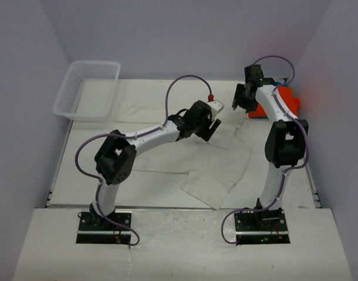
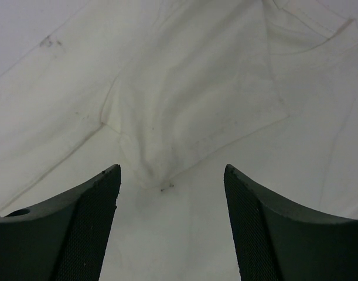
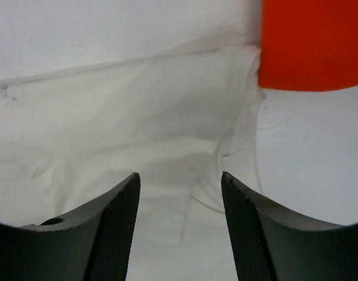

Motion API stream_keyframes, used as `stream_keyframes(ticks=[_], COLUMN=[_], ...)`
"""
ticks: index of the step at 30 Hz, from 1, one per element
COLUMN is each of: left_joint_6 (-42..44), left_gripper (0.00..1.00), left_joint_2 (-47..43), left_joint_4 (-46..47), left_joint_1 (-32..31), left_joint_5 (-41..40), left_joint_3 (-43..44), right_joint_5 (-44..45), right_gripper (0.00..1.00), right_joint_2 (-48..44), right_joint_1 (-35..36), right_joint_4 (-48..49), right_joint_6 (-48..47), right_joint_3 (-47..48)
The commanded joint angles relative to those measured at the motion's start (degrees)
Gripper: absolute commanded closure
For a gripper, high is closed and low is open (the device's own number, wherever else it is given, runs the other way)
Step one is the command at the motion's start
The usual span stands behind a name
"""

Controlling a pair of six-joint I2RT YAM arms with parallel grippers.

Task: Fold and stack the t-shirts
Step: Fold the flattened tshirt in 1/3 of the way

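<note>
Left gripper (image 2: 171, 170): your jaws stand spread, with nothing between them.
Cream t-shirt (image 2: 190, 88): it lies directly under and ahead of your left fingers (image 2: 91, 222), rumpled on the table (image 1: 67, 175). A creased fold runs forward from the gap, and the collar sits ahead to the right.
Right gripper (image 3: 180, 174): your jaws are parted here too, and they grip no cloth.
Cream t-shirt, right side: its wrinkled edge lies below and ahead of your right fingers (image 3: 102, 228), spreading off to the left.
Orange t-shirt (image 3: 313, 41): ahead and to the right of your right gripper, just beside the cream edge. You cannot tell whether the two overlap.
Basket (image 1: 66, 93): well apart from both grippers, off to the left beyond your left one.
</note>
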Motion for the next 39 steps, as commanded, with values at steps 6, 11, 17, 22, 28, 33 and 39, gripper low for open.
stream_keyframes(ticks=[6,11,17,22,28,33,39], left_joint_6=[1.01,-0.22,-0.22,-0.04,-0.48,-0.66,-0.83], left_gripper=[0.27,0.28,0.28,0.28,0.28,0.28,0.28], left_joint_2=[5.70,9.32,11.86,13.98,14.16,13.37,11.79], left_joint_4=[-8.63,-11.99,-11.10,-10.23,-7.42,-6.89,-5.84], left_joint_1=[6.58,12.64,15.64,16.52,17.31,18.01,18.28], left_joint_5=[-0.91,0.75,2.95,3.83,5.66,5.85,6.47], left_joint_3=[15.40,21.23,22.11,21.59,18.34,17.02,15.44], right_joint_5=[-7.98,-9.74,-10.53,-9.48,-8.34,-8.77,-8.51], right_gripper=[0.42,0.46,0.47,0.51,0.56,0.60,0.63], right_joint_2=[-7.69,-11.73,-16.22,-18.86,-18.95,-18.07,-17.10], right_joint_1=[1.09,1.96,4.42,5.48,5.39,5.48,5.57], right_joint_4=[7.66,11.70,13.56,14.52,14.96,15.14,15.84], right_joint_6=[4.35,7.86,9.88,10.33,10.33,10.33,11.03], right_joint_3=[-16.35,-23.83,-30.34,-34.91,-37.99,-39.14,-40.02])
